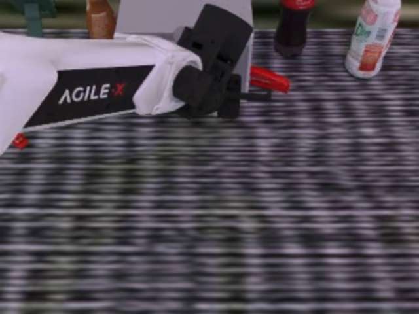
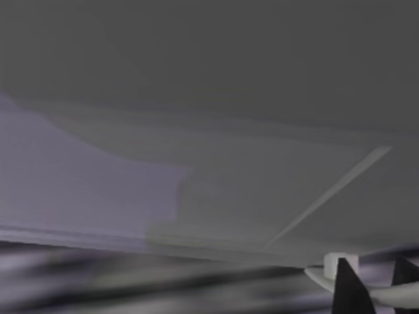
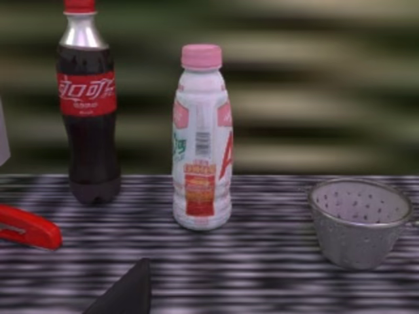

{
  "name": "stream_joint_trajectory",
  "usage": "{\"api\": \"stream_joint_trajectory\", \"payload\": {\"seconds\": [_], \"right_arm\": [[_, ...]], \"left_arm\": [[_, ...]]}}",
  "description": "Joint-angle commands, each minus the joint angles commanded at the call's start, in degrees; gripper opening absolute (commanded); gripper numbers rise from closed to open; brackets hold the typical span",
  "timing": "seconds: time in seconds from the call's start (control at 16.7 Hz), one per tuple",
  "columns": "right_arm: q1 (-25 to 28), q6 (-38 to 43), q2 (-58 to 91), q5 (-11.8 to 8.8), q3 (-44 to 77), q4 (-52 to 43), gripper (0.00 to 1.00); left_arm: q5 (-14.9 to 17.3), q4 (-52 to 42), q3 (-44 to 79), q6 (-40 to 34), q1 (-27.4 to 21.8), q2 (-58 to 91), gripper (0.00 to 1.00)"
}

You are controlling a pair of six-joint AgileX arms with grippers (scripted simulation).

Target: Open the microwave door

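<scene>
The light grey microwave (image 1: 150,16) stands at the table's far edge, left of centre, partly hidden by my left arm. The left wrist view is filled by the microwave door (image 2: 262,183), with its plain greyish surface and a lilac lit patch beside shadow. A pale handle (image 2: 321,275) runs along the door's edge. My left gripper (image 1: 245,98) is at the oven's front right corner, and its two dark fingers (image 2: 347,291) stand close together on either side of that handle. My right arm is outside the top view. Only one dark fingertip (image 3: 131,291) of its gripper shows.
A red stapler (image 1: 270,79) lies just right of the left gripper. A cola bottle (image 1: 292,26) and a white bottle with a pink cap (image 1: 372,36) stand at the back right. A metal strainer (image 3: 359,222) sits further right. A brown object (image 1: 99,18) stands left of the oven.
</scene>
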Motion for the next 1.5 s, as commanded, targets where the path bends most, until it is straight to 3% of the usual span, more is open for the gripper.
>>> {"api": "stream_joint_trajectory", "payload": {"seconds": [0.48,1.5], "right_arm": [[0.0,0.0,0.0,0.0,0.0,0.0,1.0],[0.0,0.0,0.0,0.0,0.0,0.0,1.0]], "left_arm": [[1.9,1.7,-2.9,2.5,0.5,-1.9,0.0],[1.9,1.7,-2.9,2.5,0.5,-1.9,0.0]]}}
